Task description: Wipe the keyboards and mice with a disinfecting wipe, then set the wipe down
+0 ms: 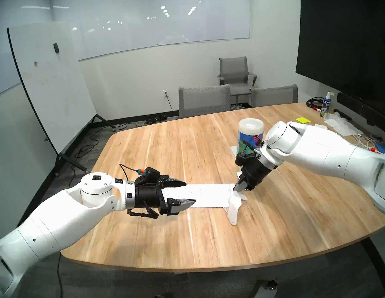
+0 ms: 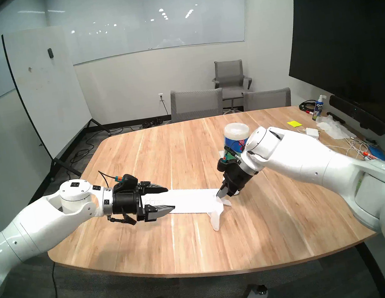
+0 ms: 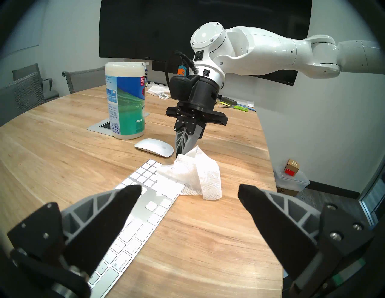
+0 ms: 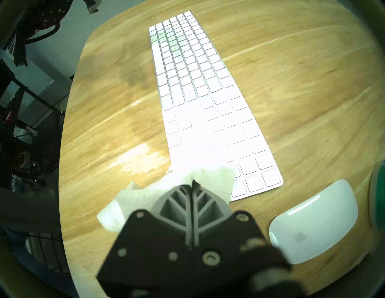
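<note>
While my right gripper [image 1: 237, 186] pinches the wipe [image 1: 234, 205] at the keyboard's [image 1: 206, 196] number-pad end, its tail seemingly trails toward the table's [image 1: 176, 246] near edge; my left gripper [image 1: 188, 194] gapes over the keyboard's other end, which runs left-right.

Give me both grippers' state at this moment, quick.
Left gripper: jaws wide open, holding nothing, above the keyboard.
Right gripper: jaws shut on the disinfecting wipe, which drapes over the keyboard's number-pad end.

Glossy plastic mouse [image 3: 154, 147], quilted cloth wipe [image 3: 198, 174], wood-grain table [image 1: 186, 146]
</note>
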`<act>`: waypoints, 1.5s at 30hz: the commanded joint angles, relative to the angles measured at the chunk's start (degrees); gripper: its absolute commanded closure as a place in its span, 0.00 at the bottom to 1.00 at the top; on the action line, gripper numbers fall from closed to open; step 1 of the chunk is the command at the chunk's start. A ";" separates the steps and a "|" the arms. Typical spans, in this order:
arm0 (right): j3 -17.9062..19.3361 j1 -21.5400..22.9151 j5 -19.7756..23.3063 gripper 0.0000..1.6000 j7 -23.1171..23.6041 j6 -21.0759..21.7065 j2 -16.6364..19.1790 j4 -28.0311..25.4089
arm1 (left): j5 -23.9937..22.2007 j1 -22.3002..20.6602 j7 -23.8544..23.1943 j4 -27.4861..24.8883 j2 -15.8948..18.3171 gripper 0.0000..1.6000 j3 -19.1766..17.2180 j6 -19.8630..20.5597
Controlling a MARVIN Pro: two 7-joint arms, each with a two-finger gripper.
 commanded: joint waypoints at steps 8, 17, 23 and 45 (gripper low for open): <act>-0.63 1.34 -2.10 1.00 -0.25 -1.08 -4.40 5.83 | -0.28 -0.72 -0.05 -0.77 0.03 0.00 -0.70 -0.13; -1.38 0.83 -2.91 1.00 3.51 -1.26 -0.52 1.00 | -0.28 -0.72 -0.06 -0.76 0.03 0.00 -0.69 -0.14; -1.47 0.54 -2.85 1.00 5.43 -1.07 2.10 -1.98 | -0.28 -0.73 -0.06 -0.76 0.02 0.00 -0.69 -0.14; -0.61 -1.06 -2.27 1.00 2.28 0.11 -1.48 -0.19 | -0.28 -0.72 -0.05 -0.77 0.03 0.00 -0.69 -0.13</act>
